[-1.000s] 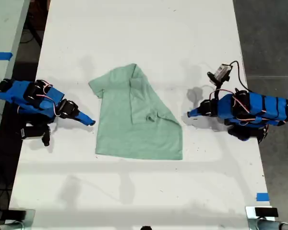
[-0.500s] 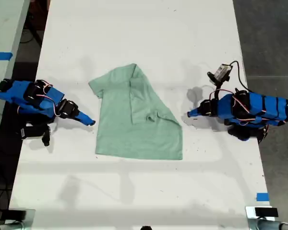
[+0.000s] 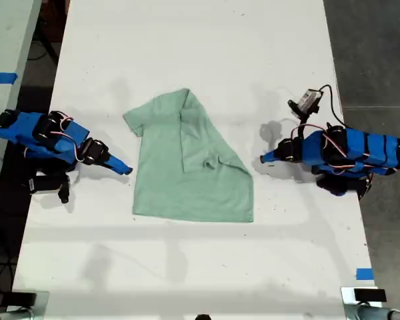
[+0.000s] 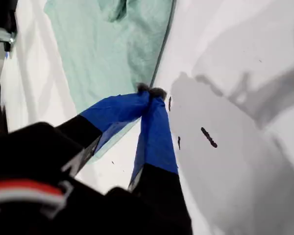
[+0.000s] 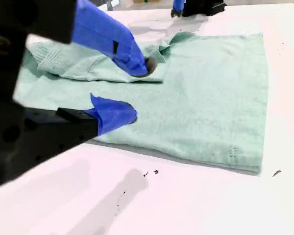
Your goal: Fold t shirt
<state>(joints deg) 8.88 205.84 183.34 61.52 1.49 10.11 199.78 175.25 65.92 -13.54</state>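
Nothing has shifted, you'll notice: the one t shirt [image 3: 187, 167] lies mid-table, partly folded over itself. My first gripper [image 3: 263, 159] sits just off its edge at the exterior view's right, jaws pressed together, empty. My second gripper [image 3: 125, 171], opposite, has its jaws moderately parted around nothing. Two arms, a white table [image 3: 187, 53], dark floor [image 3: 373, 67].
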